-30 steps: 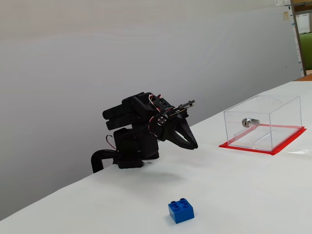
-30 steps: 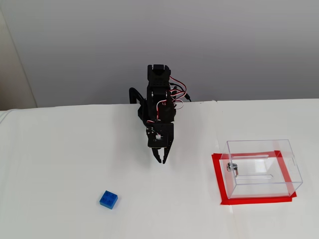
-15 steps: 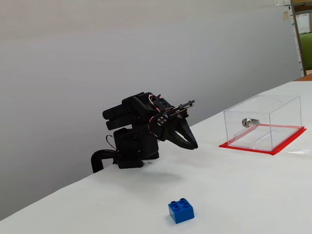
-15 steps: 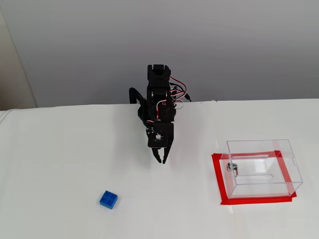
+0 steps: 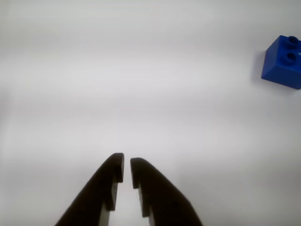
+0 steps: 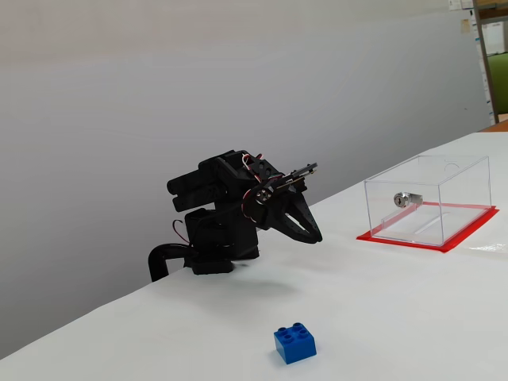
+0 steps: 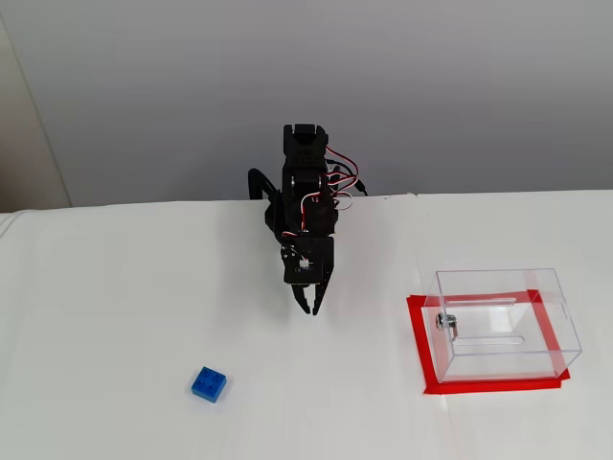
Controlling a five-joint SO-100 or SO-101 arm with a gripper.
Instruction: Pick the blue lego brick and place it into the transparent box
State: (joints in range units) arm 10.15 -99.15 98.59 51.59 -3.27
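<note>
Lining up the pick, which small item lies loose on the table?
The blue lego brick, alone on the white table; the silver cylinder sits inside the transparent box.

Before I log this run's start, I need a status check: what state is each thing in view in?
gripper: nearly shut, empty, raised off the table.
blue lego brick: loose on the table, studs up, untouched.
transparent box: open-topped, upright on its red base, no brick inside.
silver cylinder: at the box's wall.
</note>
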